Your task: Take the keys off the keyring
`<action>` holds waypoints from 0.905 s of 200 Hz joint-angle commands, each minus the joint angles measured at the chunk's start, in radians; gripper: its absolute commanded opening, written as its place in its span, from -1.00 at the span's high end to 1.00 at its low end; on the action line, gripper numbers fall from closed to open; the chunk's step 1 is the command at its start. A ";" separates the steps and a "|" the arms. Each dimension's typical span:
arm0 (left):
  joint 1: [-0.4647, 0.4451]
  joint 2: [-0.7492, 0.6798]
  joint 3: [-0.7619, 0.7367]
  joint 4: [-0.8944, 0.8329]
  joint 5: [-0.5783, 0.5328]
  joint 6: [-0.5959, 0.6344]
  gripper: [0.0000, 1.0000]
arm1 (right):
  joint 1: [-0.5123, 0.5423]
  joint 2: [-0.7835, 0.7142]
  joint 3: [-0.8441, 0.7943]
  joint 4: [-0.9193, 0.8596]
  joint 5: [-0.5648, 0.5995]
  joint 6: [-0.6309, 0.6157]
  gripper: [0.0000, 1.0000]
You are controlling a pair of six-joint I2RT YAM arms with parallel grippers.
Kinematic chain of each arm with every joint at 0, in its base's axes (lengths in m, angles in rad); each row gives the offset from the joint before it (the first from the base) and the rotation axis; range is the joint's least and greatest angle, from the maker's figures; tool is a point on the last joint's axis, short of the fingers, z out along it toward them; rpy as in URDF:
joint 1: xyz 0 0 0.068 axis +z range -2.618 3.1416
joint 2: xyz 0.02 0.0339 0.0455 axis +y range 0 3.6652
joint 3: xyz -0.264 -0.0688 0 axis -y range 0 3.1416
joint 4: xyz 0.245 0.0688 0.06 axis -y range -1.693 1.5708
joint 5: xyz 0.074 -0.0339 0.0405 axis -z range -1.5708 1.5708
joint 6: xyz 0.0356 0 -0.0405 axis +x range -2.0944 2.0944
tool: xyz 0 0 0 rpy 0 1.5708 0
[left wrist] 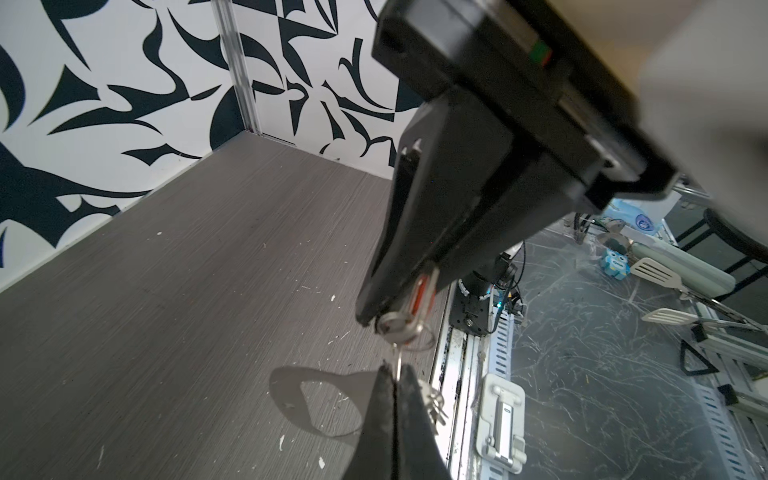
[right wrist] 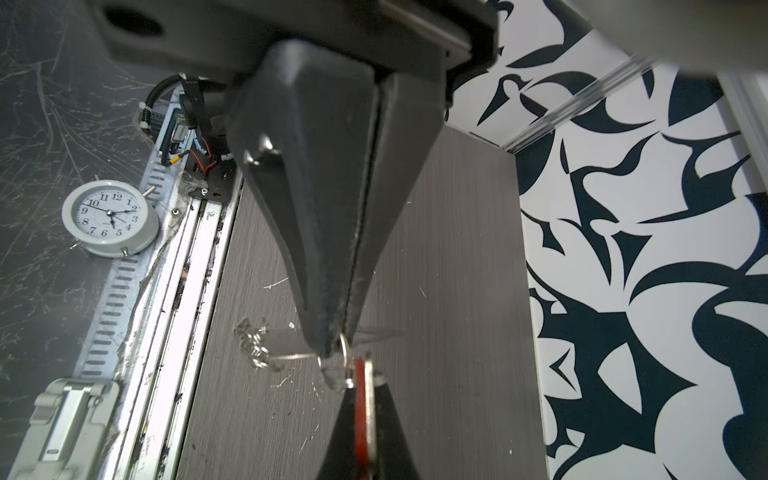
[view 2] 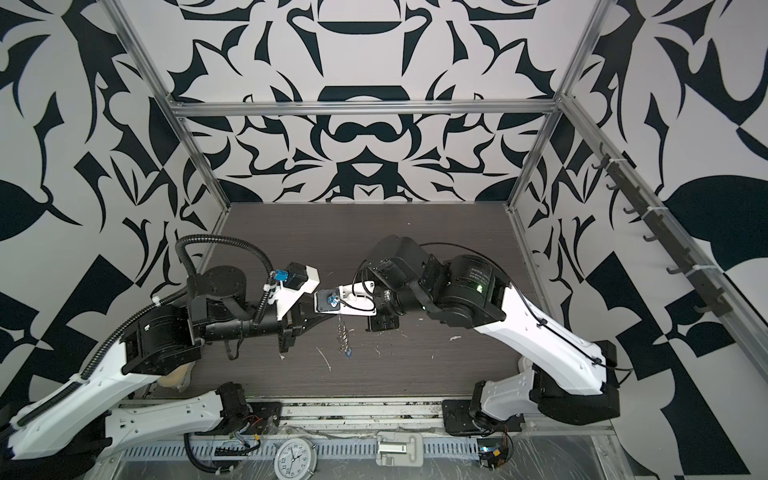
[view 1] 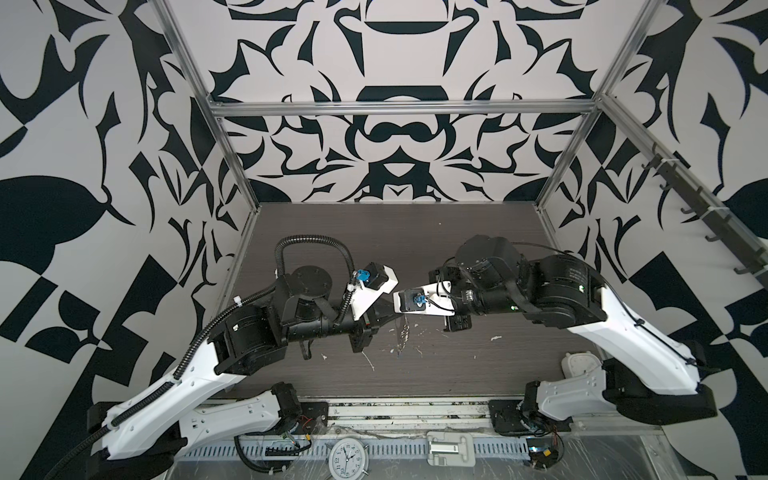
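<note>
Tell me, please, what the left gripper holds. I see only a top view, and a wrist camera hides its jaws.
Observer: The left gripper is shut on the keyring.
Operator: And the other one?
Observer: The right gripper is shut on the keys.
Operator: Are the keys free already?
Observer: Not yet, it seems: a small ring links the keys to the keyring.

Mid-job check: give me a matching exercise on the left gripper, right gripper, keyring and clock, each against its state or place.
1 left gripper
2 right gripper
3 keyring
4 clock

A off the table, face up
B shut on a small ring
C hangs in the air
D shut on the keys

Pairs: 1-B, 2-D, 3-C, 4-A
</note>
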 commanded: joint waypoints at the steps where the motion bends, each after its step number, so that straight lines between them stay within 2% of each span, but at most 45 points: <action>1: 0.000 0.010 -0.050 -0.080 0.092 -0.018 1.00 | -0.003 -0.062 0.013 0.223 0.004 -0.007 1.00; 45: 0.026 0.004 -0.063 -0.044 0.176 -0.034 1.00 | -0.002 -0.102 -0.033 0.289 0.001 -0.018 1.00; 81: 0.057 -0.023 -0.102 0.051 0.229 -0.079 1.00 | -0.002 -0.113 -0.085 0.353 -0.030 0.005 1.00; 116: 0.071 -0.041 -0.134 0.102 0.228 -0.103 1.00 | -0.002 -0.115 -0.109 0.382 -0.051 0.036 0.78; 143: 0.078 -0.046 -0.149 0.126 0.221 -0.112 1.00 | -0.002 -0.103 -0.102 0.385 -0.063 0.060 0.52; 181: 0.093 -0.089 -0.209 0.223 0.169 -0.151 1.00 | -0.002 -0.076 -0.088 0.385 -0.093 0.105 0.47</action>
